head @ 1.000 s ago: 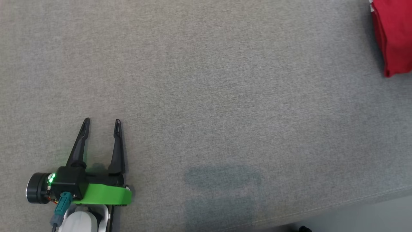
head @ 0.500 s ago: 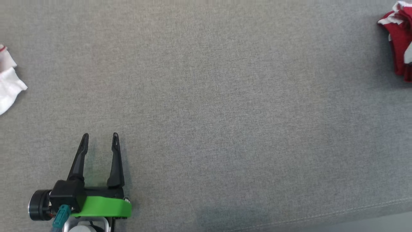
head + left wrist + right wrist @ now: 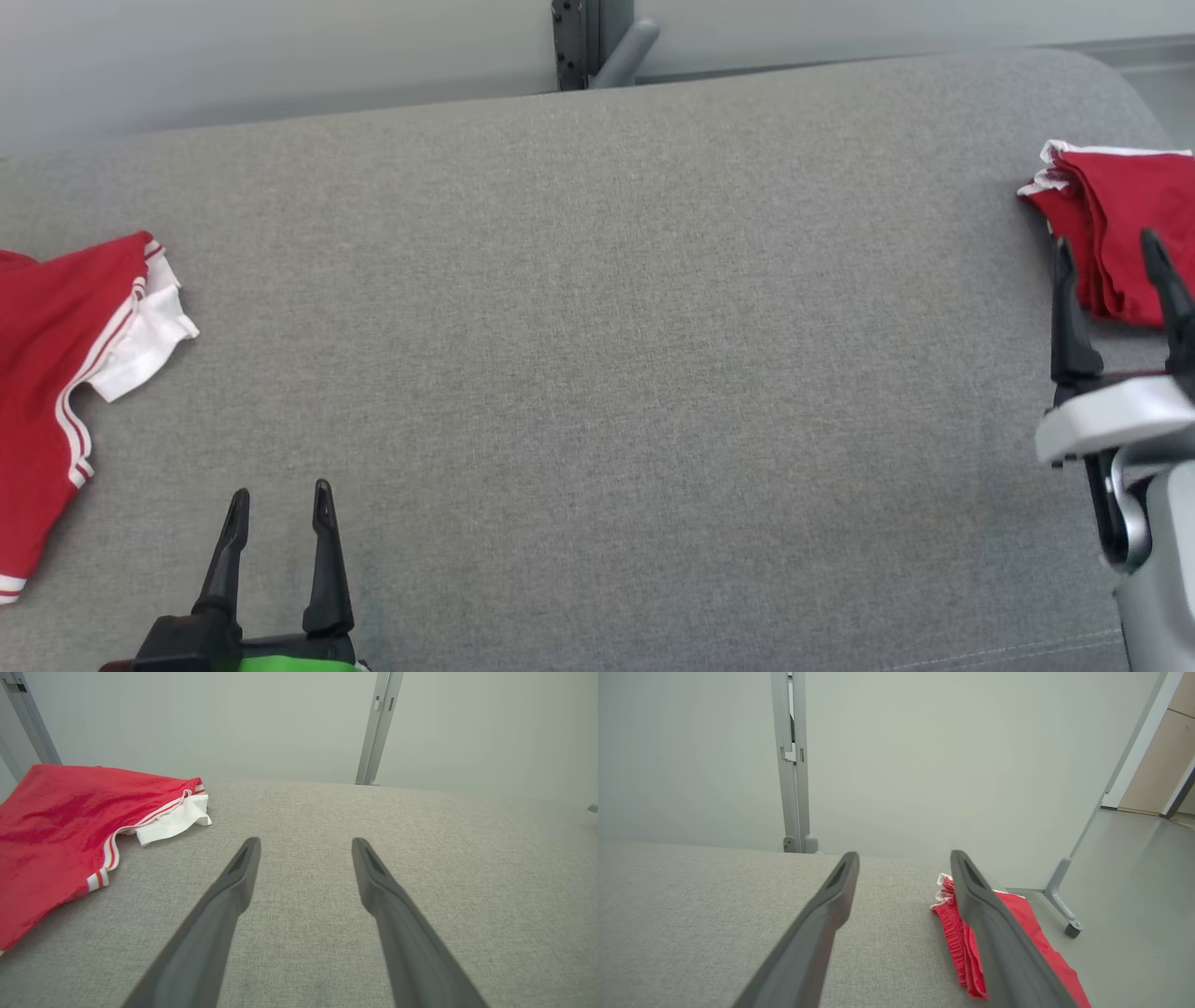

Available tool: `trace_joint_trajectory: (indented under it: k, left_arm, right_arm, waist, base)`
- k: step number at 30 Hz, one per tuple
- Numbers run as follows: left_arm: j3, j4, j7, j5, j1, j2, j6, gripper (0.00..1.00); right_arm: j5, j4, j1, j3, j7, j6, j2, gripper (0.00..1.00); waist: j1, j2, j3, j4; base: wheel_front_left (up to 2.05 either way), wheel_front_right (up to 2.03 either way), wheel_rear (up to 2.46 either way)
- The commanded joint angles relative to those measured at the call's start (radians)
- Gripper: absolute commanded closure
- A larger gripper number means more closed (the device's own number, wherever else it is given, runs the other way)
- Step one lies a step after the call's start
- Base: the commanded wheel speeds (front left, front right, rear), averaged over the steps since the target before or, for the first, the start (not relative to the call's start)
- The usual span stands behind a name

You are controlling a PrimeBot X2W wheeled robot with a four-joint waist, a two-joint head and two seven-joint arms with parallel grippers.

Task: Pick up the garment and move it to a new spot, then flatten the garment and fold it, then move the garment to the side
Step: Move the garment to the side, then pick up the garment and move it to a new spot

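A red garment (image 3: 47, 355) with white striped trim lies loosely spread at the left edge of the grey fabric surface (image 3: 597, 327); the left wrist view has the garment (image 3: 51, 830) ahead and to the left. A second red garment, folded (image 3: 1120, 196), rests at the far right corner. My left gripper (image 3: 281, 492) is open and empty near the front left, right of the spread garment. My right gripper (image 3: 1105, 243) is open just in front of the folded one, apart from it. Both left gripper (image 3: 306, 841) and right gripper (image 3: 904, 854) hold nothing. The folded garment (image 3: 1029, 924) lies beside the right finger.
A grey metal post (image 3: 583, 37) and a pale wall panel stand behind the surface's far edge. Off the right side there is floor and a wheeled frame leg (image 3: 1064, 910). The surface's rounded right corner is close to the folded garment.
The head camera has swung up, bringing the far edge, the spread garment and my right gripper into view. My left gripper stays open.
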Motion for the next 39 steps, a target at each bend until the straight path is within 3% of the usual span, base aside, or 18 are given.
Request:
trace_joint_trajectory:
  k: [1, 8, 19, 29, 35, 39]
  left_arm:
    - [0.006, -0.004, -0.003, 0.005, 0.025, 0.001, 0.008, 0.0]
    - [0.025, 0.002, -0.003, 0.02, 0.048, 0.001, -0.008, 0.0]
    - [0.059, 0.04, -0.003, 0.01, 0.068, 0.001, -0.022, 0.0]
    - [0.047, 0.039, -0.003, 0.003, 0.049, 0.001, -0.025, 0.0]
    - [0.032, 0.035, -0.003, -0.012, 0.041, 0.001, -0.015, 0.0]
    - [0.028, 0.036, -0.003, -0.003, 0.052, 0.001, -0.015, 0.0]
  right_arm:
    - [-0.028, -0.077, 0.094, -0.014, -0.003, -0.002, 0.021, 0.0]
    - [-0.08, -0.235, 0.309, -0.024, -0.003, -0.002, 0.117, 0.0]
    - [-0.109, -0.222, 0.454, -0.016, -0.003, -0.002, 0.184, 0.0]
    - [-0.091, -0.21, 0.459, 0.004, -0.003, -0.002, 0.192, 0.0]
    - [-0.078, -0.201, 0.471, 0.018, -0.003, -0.002, 0.192, 0.0]
    - [-0.061, -0.19, 0.471, 0.058, -0.003, -0.002, 0.192, 0.0]
  waist:
    - [0.0, 0.0038, -0.089, 0.043]
    - [0.0, 0.0038, -0.137, 0.065]
    - [0.0, 0.0038, -0.189, 0.065]
    - [0.0, 0.0038, -0.183, 0.07]
    - [0.0, 0.0038, -0.191, 0.148]
    - [0.0, 0.0038, -0.205, 0.241]
  base:
    - [0.0, 0.0, 0.0]
    - [0.0, 0.0, 0.0]
    - [0.0, 0.0, 0.0]
    - [0.0, 0.0, 0.0]
    - [0.0, 0.0, 0.0]
    - [0.0, 0.0, 0.0]
